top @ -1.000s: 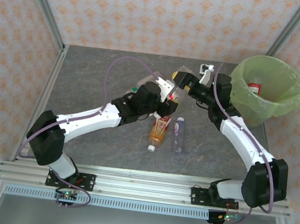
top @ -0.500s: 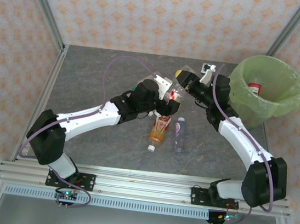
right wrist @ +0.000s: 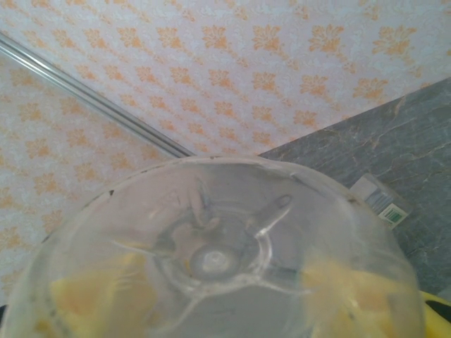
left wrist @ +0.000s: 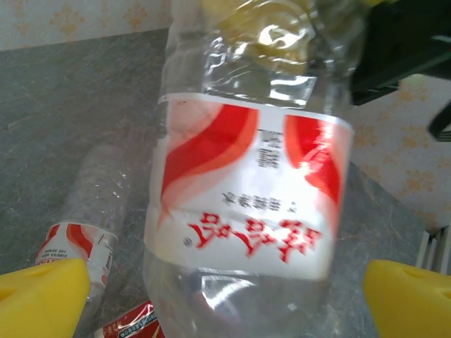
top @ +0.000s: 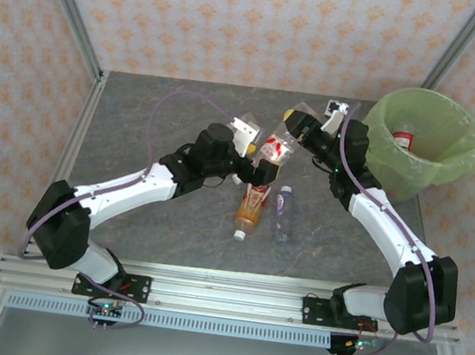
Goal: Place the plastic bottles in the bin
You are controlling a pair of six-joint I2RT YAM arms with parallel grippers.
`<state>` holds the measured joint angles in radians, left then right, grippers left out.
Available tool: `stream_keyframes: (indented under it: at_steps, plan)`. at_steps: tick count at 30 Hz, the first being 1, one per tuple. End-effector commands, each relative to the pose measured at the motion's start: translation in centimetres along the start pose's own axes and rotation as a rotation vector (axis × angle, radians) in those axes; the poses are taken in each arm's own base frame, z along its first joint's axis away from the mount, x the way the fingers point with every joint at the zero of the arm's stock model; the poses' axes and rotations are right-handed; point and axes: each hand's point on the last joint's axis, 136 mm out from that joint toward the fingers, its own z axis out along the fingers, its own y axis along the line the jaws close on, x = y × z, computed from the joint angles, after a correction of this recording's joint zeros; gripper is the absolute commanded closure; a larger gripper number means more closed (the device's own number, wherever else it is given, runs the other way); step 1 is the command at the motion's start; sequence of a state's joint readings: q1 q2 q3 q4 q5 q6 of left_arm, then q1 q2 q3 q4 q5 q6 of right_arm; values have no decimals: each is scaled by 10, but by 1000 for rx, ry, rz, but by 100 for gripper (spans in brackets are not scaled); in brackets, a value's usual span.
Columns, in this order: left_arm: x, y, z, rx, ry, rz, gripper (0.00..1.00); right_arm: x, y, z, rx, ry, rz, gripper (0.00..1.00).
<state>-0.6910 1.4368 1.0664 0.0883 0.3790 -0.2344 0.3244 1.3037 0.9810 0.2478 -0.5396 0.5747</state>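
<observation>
A clear plastic bottle [top: 274,149] with a red-white label hangs in the air between both arms. My right gripper [top: 293,131] is shut on its far end; in the right wrist view its base [right wrist: 218,260] covers the yellow fingers [right wrist: 77,299]. My left gripper [top: 251,142] is open, and its yellow fingertips [left wrist: 42,296] stand wide on either side of the bottle [left wrist: 246,190] without touching it. An amber bottle [top: 251,206] and a clear bottle [top: 283,214] lie on the table. The green-lined bin [top: 449,170] stands at the back right with a bottle [top: 403,136] inside.
The right arm's white wrist camera is near the back edge, left of the bin. Another clear bottle [left wrist: 88,211] with a red-white label lies on the table under the left gripper. Metal frame posts and patterned walls close in the table.
The left gripper has let go of the bottle and drawn back to the left. The right gripper has kept its hold and lifted the bottle slightly up and back.
</observation>
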Motion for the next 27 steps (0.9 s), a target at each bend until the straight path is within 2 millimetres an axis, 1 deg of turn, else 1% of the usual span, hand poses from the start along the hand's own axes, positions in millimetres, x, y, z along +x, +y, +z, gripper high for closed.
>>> stream_keyframes:
  at_steps: [1,4,8,13,18,20,23,27]
  plan:
    - [-22,-4,-17,13,-89,26,0,-10,3,-7,17,-36,-48,46]
    - [-29,2,-25,-13,-124,9,0,-12,3,-8,33,-37,-68,46]
    - [-39,19,-40,-101,-205,-35,0,-15,1,-11,61,-40,-97,46]
    - [-45,43,-59,-228,-282,-72,0,-20,0,-18,100,-54,-144,46]
    - [-39,85,-86,-469,-359,-136,0,-28,-2,-26,161,-67,-201,46]
    - [-35,100,-98,-567,-374,-159,0,-32,2,-29,163,-76,-210,46]
    - [-27,121,-114,-712,-381,-188,0,-42,14,-33,146,-96,-226,46]
    - [-15,144,-133,-892,-379,-241,0,-58,20,-38,190,-130,-273,45]
